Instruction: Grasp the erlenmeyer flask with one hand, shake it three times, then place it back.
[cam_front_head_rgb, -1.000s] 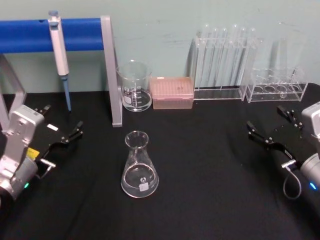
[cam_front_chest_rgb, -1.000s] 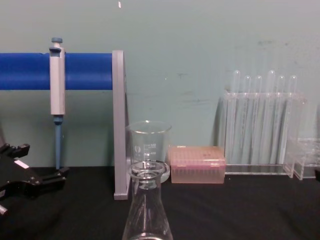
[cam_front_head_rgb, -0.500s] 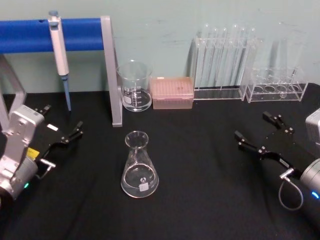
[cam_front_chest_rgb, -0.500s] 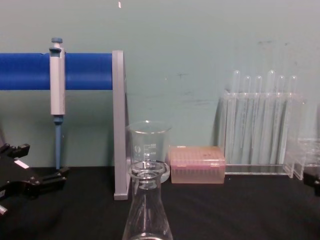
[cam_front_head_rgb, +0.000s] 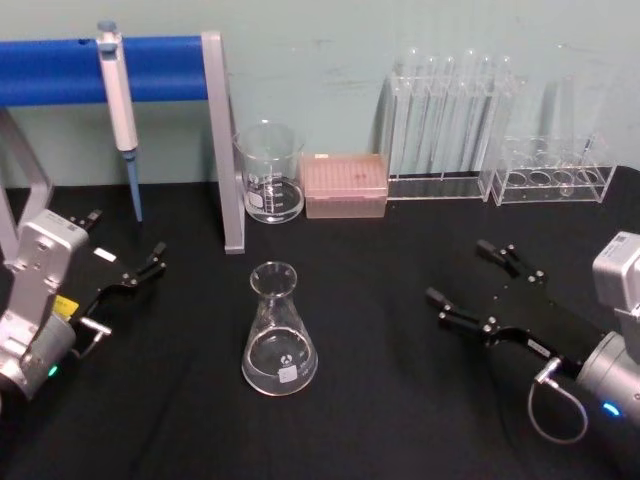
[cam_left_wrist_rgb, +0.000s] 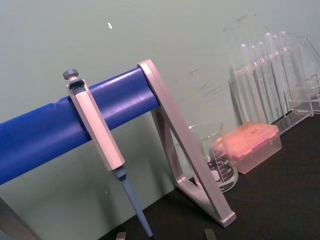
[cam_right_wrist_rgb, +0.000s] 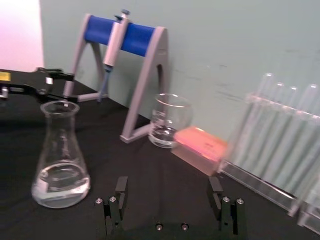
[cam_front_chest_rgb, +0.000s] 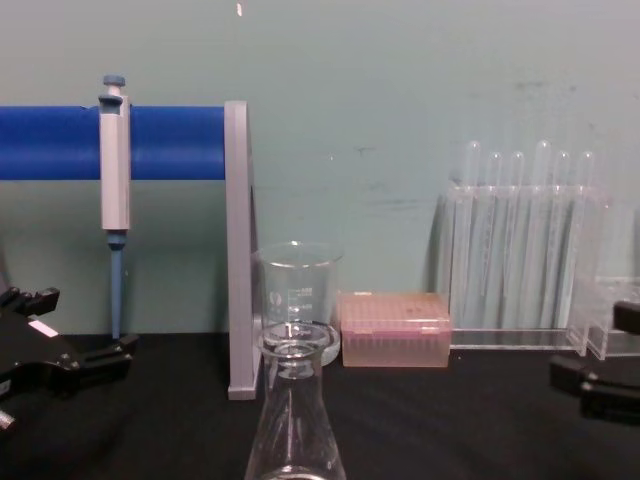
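The flask (cam_front_head_rgb: 280, 330) stands upright on the black table (cam_front_head_rgb: 400, 400), about midway between its left and right edges and somewhat nearer the near edge than the far one. A little clear liquid lies in its wide base. It is one flask, touched by nothing.

The right hand (cam_front_head_rgb: 458, 270) hovers toward the table's right edge, well apart from the flask, with its two fingers (cam_right_wrist_rgb: 120, 192) spread wide and nothing held. Bare table lies between it and the flask. The left hand (cam_front_head_rgb: 127, 232) sits near the left edge, fingers also spread wide and empty, well apart from the flask.

Farther back, the grey leg of a stand (cam_front_head_rgb: 222, 150) with a blue bar comes down just behind and left of the flask; one pipette (cam_front_head_rgb: 120, 100) hangs on the bar. One beaker (cam_front_head_rgb: 268, 172) stands just beside that leg, with one pink box (cam_front_head_rgb: 344, 184) close on its right. Along the far edge toward the right corner are two clear racks: a tall one (cam_front_head_rgb: 450, 120), in which the chest view shows six tube tops, and a low one (cam_front_head_rgb: 555, 170) beside it.
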